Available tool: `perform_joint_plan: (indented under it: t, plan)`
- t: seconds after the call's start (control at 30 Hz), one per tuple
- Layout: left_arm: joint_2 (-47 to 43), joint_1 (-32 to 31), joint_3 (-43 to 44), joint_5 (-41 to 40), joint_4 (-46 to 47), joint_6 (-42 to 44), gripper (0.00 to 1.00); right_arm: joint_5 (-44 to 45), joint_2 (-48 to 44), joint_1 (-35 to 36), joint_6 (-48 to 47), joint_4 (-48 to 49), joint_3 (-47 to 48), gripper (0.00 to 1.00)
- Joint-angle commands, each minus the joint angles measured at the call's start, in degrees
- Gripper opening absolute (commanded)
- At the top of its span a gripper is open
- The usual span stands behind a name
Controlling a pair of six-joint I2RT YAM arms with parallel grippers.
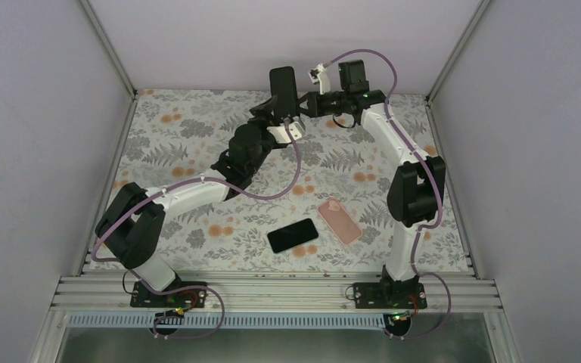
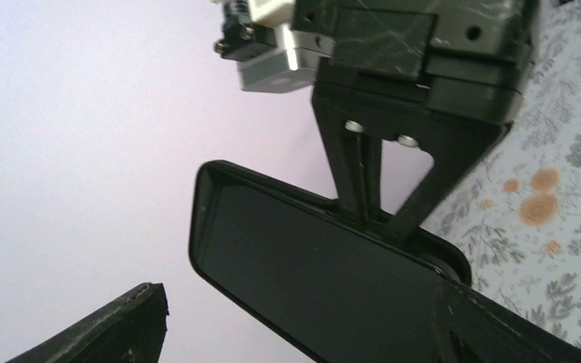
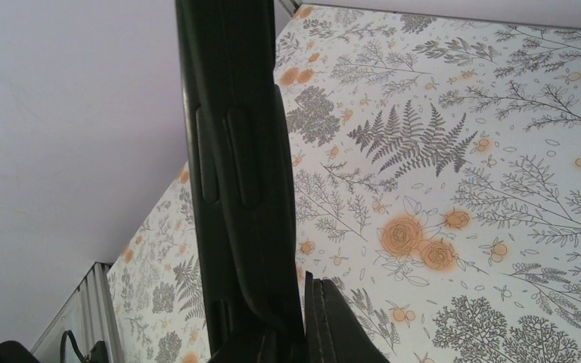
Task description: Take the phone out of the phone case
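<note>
While right gripper [image 2: 374,212] clamps cased phone [image 1: 282,83] aloft, left gripper [image 2: 299,302] stands spread around it; prying step, seemingly; next needs rim pinch.

Glossy phone [image 2: 310,283]; matt phone case [image 3: 234,151]

I treat the far centre of the surface [image 1: 168,130] as blocked. Both arms converge there, with the right gripper [image 1: 296,107] clamped on the raised cased phone [image 1: 282,85] and the left gripper [image 2: 300,295] spread wide on either side of it, leaving a gap beside one finger. Near the front edge, a loose black phone [image 1: 293,235] and a pink case [image 1: 340,220] lie just beside each other between the arm bases. I see open surface in the far left corner and in the middle between the two arms. Walls [image 1: 30,113] close off three sides.
</note>
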Motion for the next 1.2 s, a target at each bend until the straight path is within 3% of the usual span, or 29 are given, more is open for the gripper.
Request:
perform_joint_plan:
  t: [0.0,0.23,0.63,1.17]
  plan:
    - [2.01,0.05,0.53,-1.48,5.33,-1.15,0.87,-3.84,-0.12,0.22,1.78,4.01,0.69,0.04]
    - [2.86,0.05,0.83,0.71,4.52,-2.54,0.86,-3.99,-0.60,0.37,2.24,4.73,0.47,0.04]
    - [6.16,0.14,3.75,-2.30,4.57,-2.37,0.85,-4.70,-0.85,0.79,2.15,4.94,0.54,0.04]
    - [7.74,1.93,2.79,-11.92,15.71,0.86,0.81,-4.26,-4.32,1.42,0.94,6.19,-5.03,0.04]
